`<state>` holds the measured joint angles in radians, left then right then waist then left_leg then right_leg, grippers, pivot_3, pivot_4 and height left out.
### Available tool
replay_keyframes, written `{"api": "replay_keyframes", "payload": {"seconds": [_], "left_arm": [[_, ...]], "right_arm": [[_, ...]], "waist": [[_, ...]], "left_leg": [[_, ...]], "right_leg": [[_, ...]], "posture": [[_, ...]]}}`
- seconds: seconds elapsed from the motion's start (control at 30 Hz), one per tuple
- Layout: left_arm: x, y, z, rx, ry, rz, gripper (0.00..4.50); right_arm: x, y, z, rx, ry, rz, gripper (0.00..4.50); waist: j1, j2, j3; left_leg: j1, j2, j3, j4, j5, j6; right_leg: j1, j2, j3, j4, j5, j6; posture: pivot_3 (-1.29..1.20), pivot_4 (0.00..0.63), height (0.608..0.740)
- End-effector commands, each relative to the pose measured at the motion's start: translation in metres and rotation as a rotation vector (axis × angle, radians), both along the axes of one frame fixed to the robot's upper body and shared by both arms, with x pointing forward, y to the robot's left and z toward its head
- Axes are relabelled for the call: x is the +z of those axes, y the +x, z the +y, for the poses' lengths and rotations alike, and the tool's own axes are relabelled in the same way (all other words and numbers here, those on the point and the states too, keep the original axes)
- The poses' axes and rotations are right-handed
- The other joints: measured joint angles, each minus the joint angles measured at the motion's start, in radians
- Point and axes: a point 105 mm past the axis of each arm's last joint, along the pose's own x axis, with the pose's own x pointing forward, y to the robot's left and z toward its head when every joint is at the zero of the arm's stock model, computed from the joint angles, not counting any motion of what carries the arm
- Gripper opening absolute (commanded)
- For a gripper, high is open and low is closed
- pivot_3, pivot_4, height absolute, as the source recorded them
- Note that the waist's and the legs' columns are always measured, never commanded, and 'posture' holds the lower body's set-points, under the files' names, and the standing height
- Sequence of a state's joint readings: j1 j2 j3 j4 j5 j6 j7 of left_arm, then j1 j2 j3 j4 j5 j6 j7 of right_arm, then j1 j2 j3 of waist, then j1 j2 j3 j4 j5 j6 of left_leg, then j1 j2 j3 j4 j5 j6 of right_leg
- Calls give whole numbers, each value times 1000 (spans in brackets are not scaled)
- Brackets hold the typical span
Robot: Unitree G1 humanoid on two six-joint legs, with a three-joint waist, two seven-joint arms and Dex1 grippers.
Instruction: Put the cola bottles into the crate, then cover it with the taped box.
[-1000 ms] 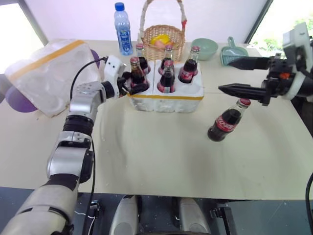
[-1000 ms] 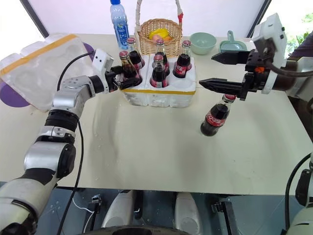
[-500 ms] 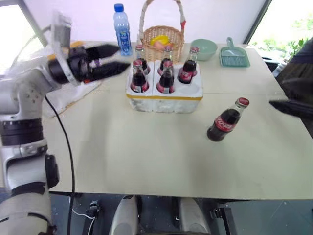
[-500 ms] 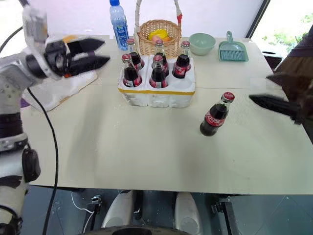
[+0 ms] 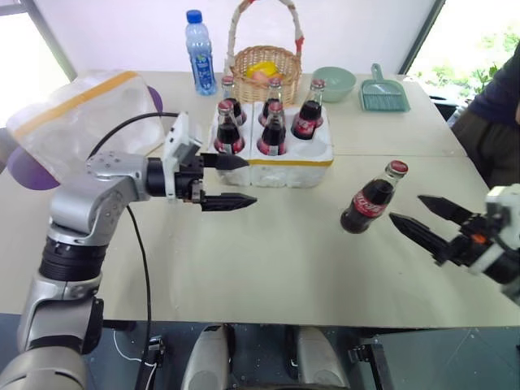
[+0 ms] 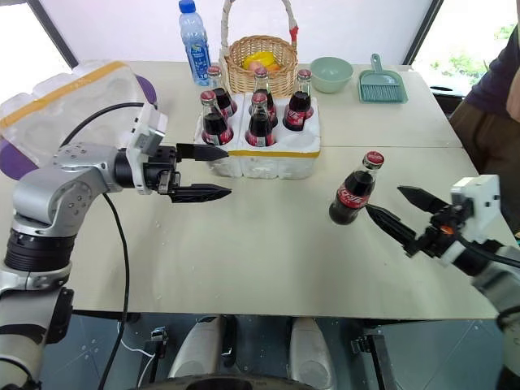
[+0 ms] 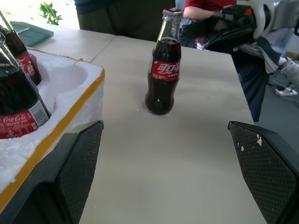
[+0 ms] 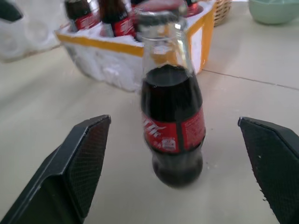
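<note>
The crate (image 5: 280, 166), white foam with a yellow band, stands mid-table and holds several cola bottles (image 5: 270, 134); its front right well (image 7: 70, 81) is empty. One more cola bottle (image 5: 370, 199) stands upright on the table to the crate's right. My left gripper (image 5: 252, 180) is open and empty in front of the crate's left corner, pointing right. My right gripper (image 5: 405, 207) is open and empty, well above the table just right of the loose bottle (image 8: 172, 107), which stands between its fingers' lines without touching them. The taped box (image 5: 81, 118) lies at the far left.
Behind the crate are a wicker basket (image 5: 264, 69), a blue-capped water bottle (image 5: 197, 45), a green bowl (image 5: 335, 81) and a teal dustpan (image 5: 384, 91). A purple object (image 5: 32, 171) lies under the taped box. A person stands at the table's right side (image 5: 497, 106).
My left gripper left the crate's front left bottle, swung away, and now sits in front of the crate. My right gripper dropped from above the loose bottle to beside it. Both stayed open.
</note>
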<state>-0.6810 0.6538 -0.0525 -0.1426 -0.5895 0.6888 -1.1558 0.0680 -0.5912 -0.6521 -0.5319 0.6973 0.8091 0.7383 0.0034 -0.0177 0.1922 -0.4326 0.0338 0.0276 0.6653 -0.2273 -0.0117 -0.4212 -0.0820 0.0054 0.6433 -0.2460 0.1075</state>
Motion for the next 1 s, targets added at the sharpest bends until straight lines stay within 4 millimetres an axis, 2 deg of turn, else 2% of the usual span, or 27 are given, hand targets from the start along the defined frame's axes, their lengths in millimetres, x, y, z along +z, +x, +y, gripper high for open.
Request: {"api": "replay_keyframes", "payload": {"seconds": [0.03, 0.4, 0.6, 0.8, 0.9, 0.97, 1.0], "left_arm": [[10, -2, -4, -7, -7, -54, 4469], [8, -3, -8, -9, -9, -61, 4469], [9, -3, -12, -20, -11, -65, 4469], [11, -2, -12, -24, -10, -63, 4469], [10, -2, -12, -22, -8, -64, 4500], [10, -1, -11, -19, -8, -64, 4500], [10, -1, -11, -17, -8, -64, 4500]], "right_arm": [[-2, 6, 2, -18, 4, -32, 4500], [-18, 18, 17, 20, 47, 2, 4500], [-25, 40, 15, 3, 81, 6, 4500], [-36, 55, 25, 32, 89, 23, 4500], [-30, 55, 26, 45, 103, 3, 3620], [-21, 53, 25, 51, 102, -18, 2836], [-18, 52, 25, 54, 99, -24, 2834]], "waist": [[1, 0, 0], [3, 0, 0], [1, 0, 0], [1, 0, 0], [2, 0, 0], [3, 0, 0], [2, 0, 0]], "left_leg": [[0, 0, 0, 0, 0, 0], [0, 0, 0, 0, 0, 0], [0, 0, 0, 0, 0, 0], [0, 0, 0, -1, 0, 0], [0, 0, 0, -1, 0, 0], [0, 0, 0, -1, 0, 0], [0, 0, 0, -1, 0, 0]], "right_leg": [[0, 0, 0, 0, 0, 0], [0, 0, 0, 0, 0, 0], [0, 0, 0, 0, 0, 0], [0, 0, 0, 0, 0, 0], [0, 0, 0, 0, 0, 0], [0, 0, 0, 0, 0, 0], [0, 0, 0, 0, 0, 0]], "posture": [[0, 150, 740], [0, 150, 740], [0, 150, 740], [0, 150, 740], [0, 150, 740], [0, 150, 740], [0, 150, 740]]}}
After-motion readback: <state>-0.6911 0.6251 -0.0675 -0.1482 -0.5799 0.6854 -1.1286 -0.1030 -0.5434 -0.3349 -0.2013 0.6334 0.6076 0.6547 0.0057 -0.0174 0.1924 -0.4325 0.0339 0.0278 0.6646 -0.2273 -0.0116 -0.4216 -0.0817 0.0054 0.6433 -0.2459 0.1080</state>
